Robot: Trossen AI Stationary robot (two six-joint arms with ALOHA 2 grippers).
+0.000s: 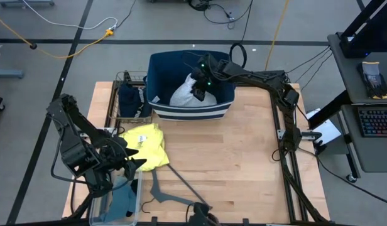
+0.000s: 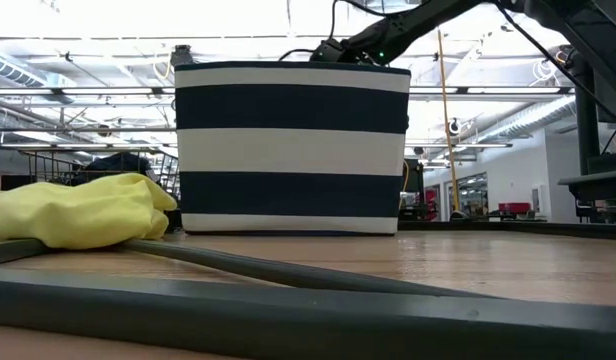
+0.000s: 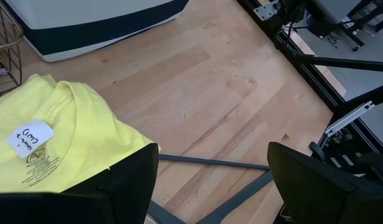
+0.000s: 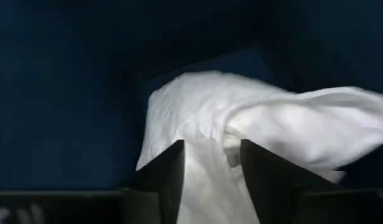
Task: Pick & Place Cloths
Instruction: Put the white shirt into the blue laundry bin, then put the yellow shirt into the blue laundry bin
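Right pincer (image 4: 211, 177) inside navy bin (image 1: 161, 69), fingers apart, white cloth (image 4: 241, 124) between them

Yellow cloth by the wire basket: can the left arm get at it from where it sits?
Probably yes. The left gripper is open right beside the crumpled yellow cloth, nothing lies on it, and the grey plastic hanger lies partly under its edge.

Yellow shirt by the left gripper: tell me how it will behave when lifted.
The yellow shirt lies rumpled in soft folds, so it will probably sag and drape from one pinch point. It looks thin, likely light. One edge lies by the grey hanger, so it might drag that. The left gripper stands open beside it.
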